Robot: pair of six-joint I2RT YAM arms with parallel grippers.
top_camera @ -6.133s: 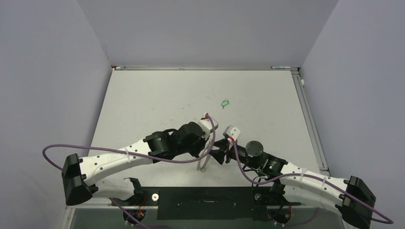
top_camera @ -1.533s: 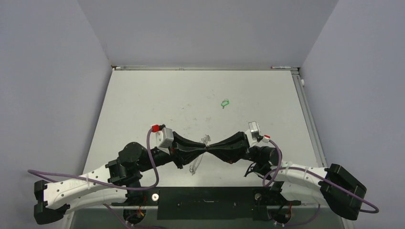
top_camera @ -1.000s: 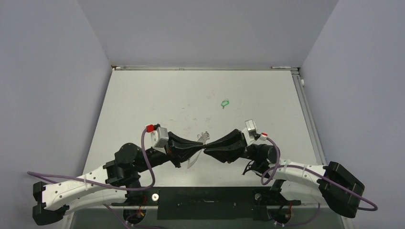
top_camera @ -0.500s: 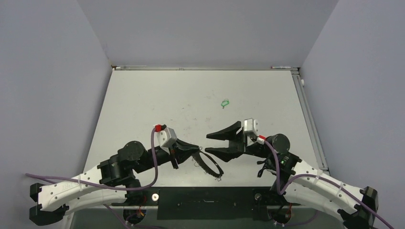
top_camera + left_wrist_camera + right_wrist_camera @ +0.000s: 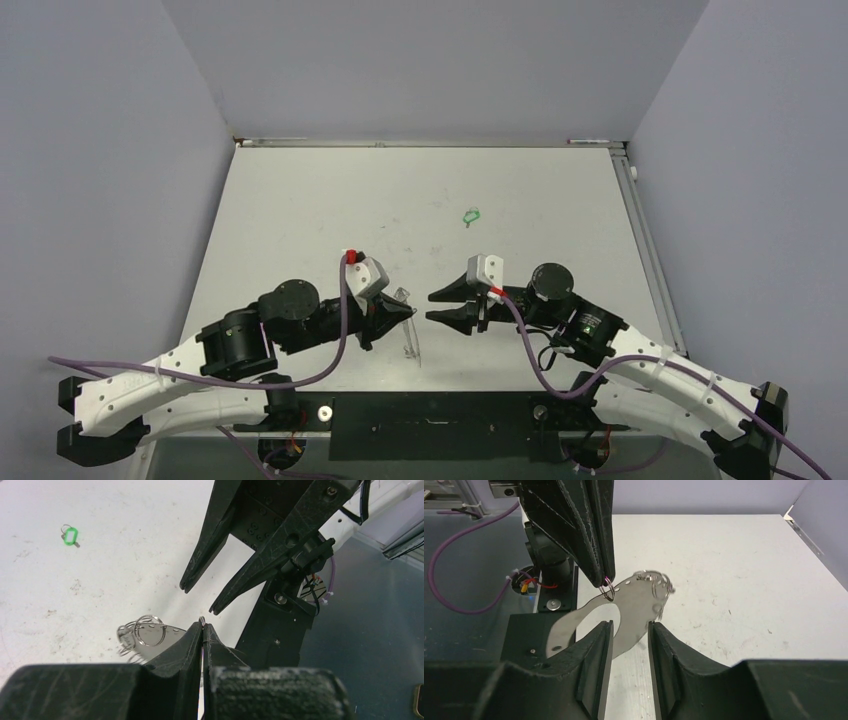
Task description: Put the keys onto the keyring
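The keyring (image 5: 410, 336), a large flat grey metal ring with small wire loops along its rim, hangs edge-on above the table near its front. My left gripper (image 5: 411, 312) is shut on one of its wire loops (image 5: 201, 621), and the ring's plate (image 5: 150, 634) dangles below the tips. My right gripper (image 5: 432, 307) faces it from the right, open, with nothing between its fingers (image 5: 604, 630). The ring (image 5: 624, 612) sits just beyond them. The green key (image 5: 470, 215) lies alone on the table farther back, also in the left wrist view (image 5: 70, 535).
The white table (image 5: 330, 200) is walled at the back and on both sides. The black mounting plate (image 5: 430, 425) with the arm bases runs along the near edge. Purple cables (image 5: 330, 350) loop beside both arms.
A second ago both grippers met at the ring; the right one has let go and opened. It has since narrowed and drawn nearer, while the left holds the ring, now edge-on.
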